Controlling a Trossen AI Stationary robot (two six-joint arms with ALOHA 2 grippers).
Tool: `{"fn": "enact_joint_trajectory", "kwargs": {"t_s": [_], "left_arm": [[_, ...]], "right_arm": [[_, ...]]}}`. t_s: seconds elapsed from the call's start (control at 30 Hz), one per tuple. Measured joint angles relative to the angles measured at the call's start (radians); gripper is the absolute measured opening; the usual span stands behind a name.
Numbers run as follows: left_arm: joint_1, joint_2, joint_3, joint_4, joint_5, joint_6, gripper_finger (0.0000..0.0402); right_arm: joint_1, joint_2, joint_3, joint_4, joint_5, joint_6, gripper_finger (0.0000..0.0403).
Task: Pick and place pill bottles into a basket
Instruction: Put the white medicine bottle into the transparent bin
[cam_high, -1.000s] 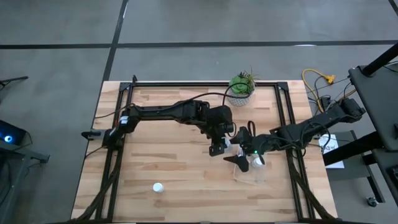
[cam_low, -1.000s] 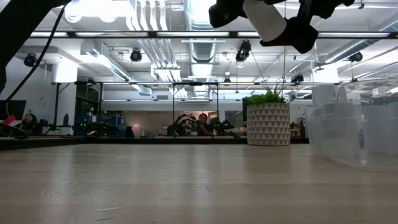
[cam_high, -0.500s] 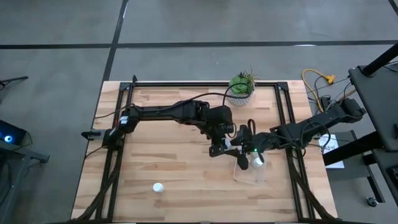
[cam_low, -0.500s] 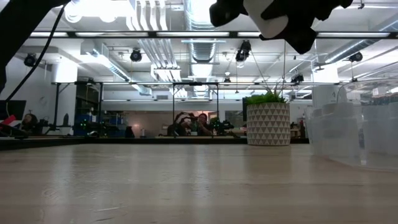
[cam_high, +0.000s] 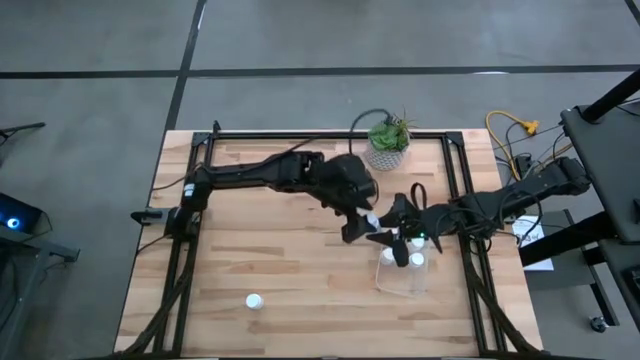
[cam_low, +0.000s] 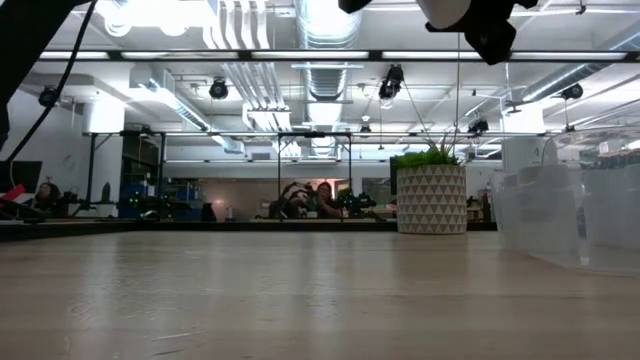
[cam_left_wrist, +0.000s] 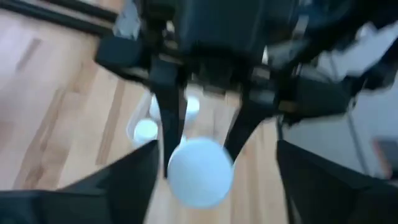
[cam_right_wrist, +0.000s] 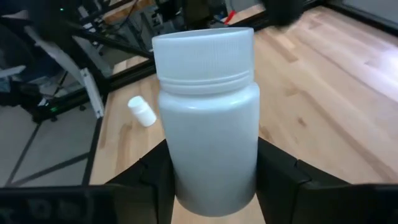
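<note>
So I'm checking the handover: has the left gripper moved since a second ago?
Yes. In the high view the left gripper has pulled back from the basket towards the potted plant, leaving the pill bottle in the right gripper.

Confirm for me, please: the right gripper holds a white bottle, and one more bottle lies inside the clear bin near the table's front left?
Nearly. The right gripper does hold a white bottle, but the front-left bottle lies on the bare table, far from the clear bin, as the high view shows.
</note>
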Motion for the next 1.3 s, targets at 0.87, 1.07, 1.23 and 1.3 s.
{"fn": "enact_joint_trajectory", "kwargs": {"t_s": [0.87,1.07,1.23,1.3], "left_arm": [[0.049,-0.099,-0.005,0.123,0.027,-0.055,0.0343],[0.046,-0.102,-0.005,0.127,0.053,0.027,0.0340],[0.045,-0.102,-0.006,0.154,0.053,0.056,0.0340],[0.044,-0.102,-0.006,0.206,0.053,0.043,0.0340]], "right_arm": [[-0.001,-0.135,0.061,-0.047,0.252,-0.007,0.0152],[-0.001,-0.143,0.150,-0.049,0.242,0.027,0.0152],[-0.001,-0.135,0.215,-0.047,0.174,-0.017,0.0152],[0.000,-0.131,0.224,-0.049,0.155,-0.029,0.0152]]}}
